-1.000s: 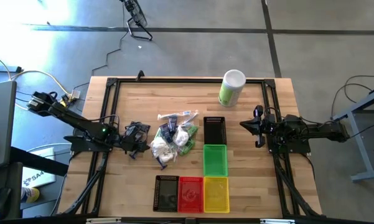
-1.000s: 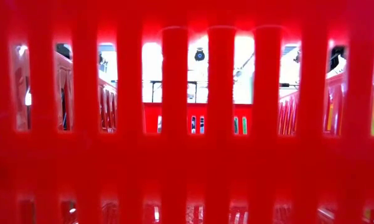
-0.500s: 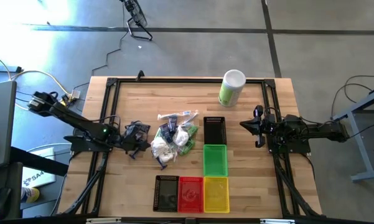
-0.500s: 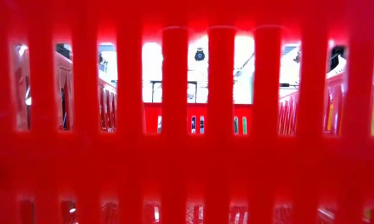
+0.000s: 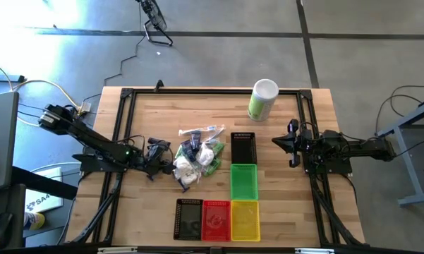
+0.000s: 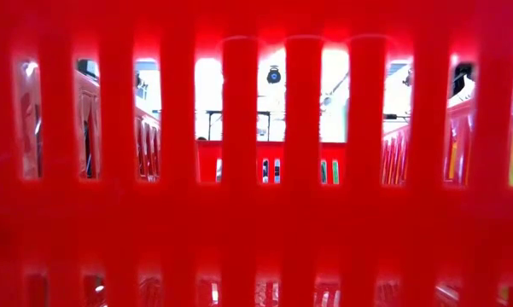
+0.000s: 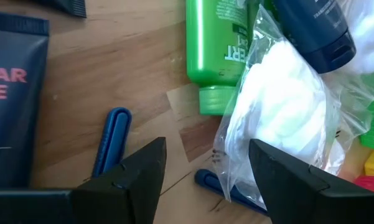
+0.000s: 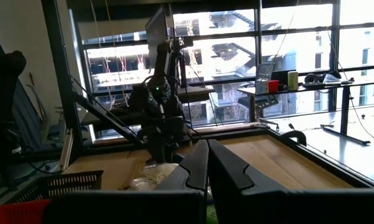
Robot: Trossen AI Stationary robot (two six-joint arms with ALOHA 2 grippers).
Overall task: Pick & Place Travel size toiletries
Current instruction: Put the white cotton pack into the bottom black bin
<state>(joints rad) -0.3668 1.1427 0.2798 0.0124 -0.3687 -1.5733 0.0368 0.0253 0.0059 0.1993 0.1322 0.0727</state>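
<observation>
High view: left gripper (image 5: 162, 156) low at the left edge of the toiletries pile (image 5: 195, 156), lined up to pick. Right gripper (image 5: 286, 144) parked right of the baskets (image 5: 244, 182), waiting. Wooden table (image 5: 155, 106), grey floor around it.
Low view: blocked by the red basket (image 6: 256, 153).
Left wrist view: jaws spread, nothing held; white pouch (image 7: 286, 118) and green bottle (image 7: 215, 50) just ahead.
Right wrist view: fingers pressed together, empty; big windows behind.
</observation>
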